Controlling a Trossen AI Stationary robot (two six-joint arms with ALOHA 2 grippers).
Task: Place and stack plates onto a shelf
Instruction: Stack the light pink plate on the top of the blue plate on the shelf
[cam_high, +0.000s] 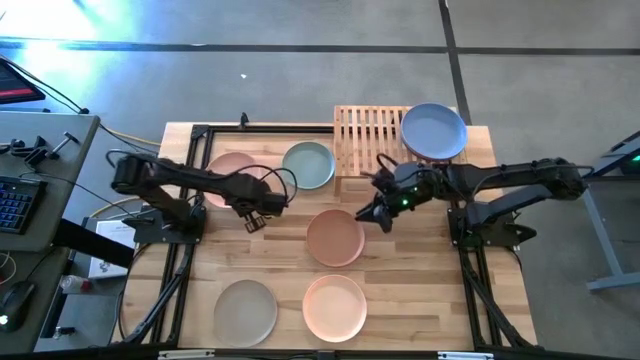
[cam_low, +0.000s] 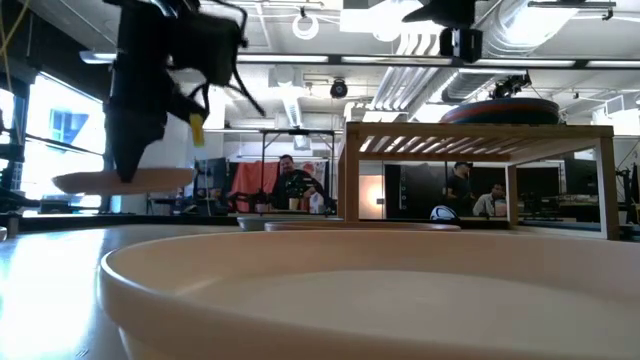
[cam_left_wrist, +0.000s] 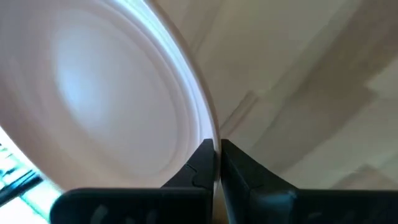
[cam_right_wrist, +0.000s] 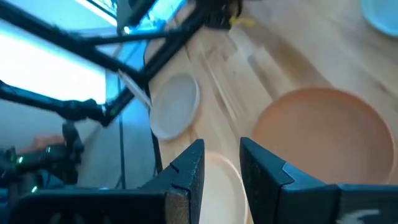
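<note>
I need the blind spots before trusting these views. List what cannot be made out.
- Pink plate: high view, partly covered by the left arm; left wrist view cuts it off.
- Shelf top: low view shows it edge-on, so the plates there cannot be counted.
- Right gripper: low view crops it.

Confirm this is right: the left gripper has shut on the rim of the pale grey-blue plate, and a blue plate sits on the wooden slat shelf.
Not quite. The left gripper has shut on the rim of the round matte pink plate, as the left wrist view shows. A round blue plate does sit on the light wooden slat shelf.
</note>
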